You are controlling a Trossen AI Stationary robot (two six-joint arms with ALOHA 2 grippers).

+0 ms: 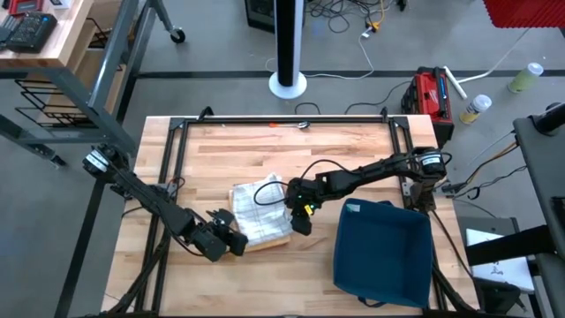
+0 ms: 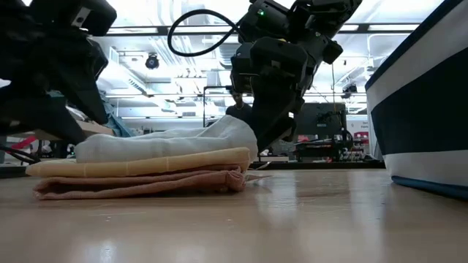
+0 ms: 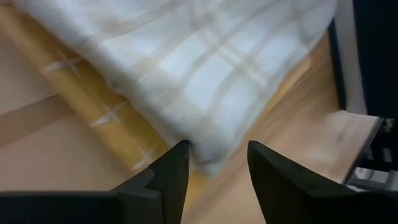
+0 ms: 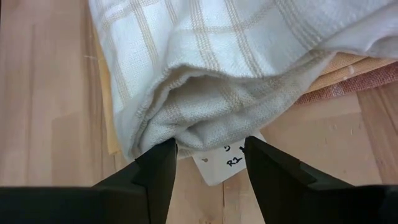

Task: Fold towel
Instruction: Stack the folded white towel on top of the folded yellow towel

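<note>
**Inspector:** Where the towel lies, report it first.

**Operator:** I see the white checked towel folded on top of a stack near the middle of the table. Under it lie a yellow cloth and a pinkish cloth, each flat on the wood. A small white label with handwriting shows just beneath the towel's folded edge.

**Inspector:** The left tool?

**Operator:** The left tool sits at the stack's near-left corner. I find its fingers parted, the towel's corner lying just ahead of the gap, nothing pinched between them.

**Inspector:** And the right?

**Operator:** The right tool stands at the stack's right edge, pointing into the towel's fold. Its fingers are apart as well, one on either side of the label, with the rolled edge just ahead of them; I see no hold on any cloth. In the low view it stands just behind the towel's raised right end.

**Inspector:** Surroundings?

**Operator:** A dark blue bin rests on the table to the right of the stack, apart from it.
</note>
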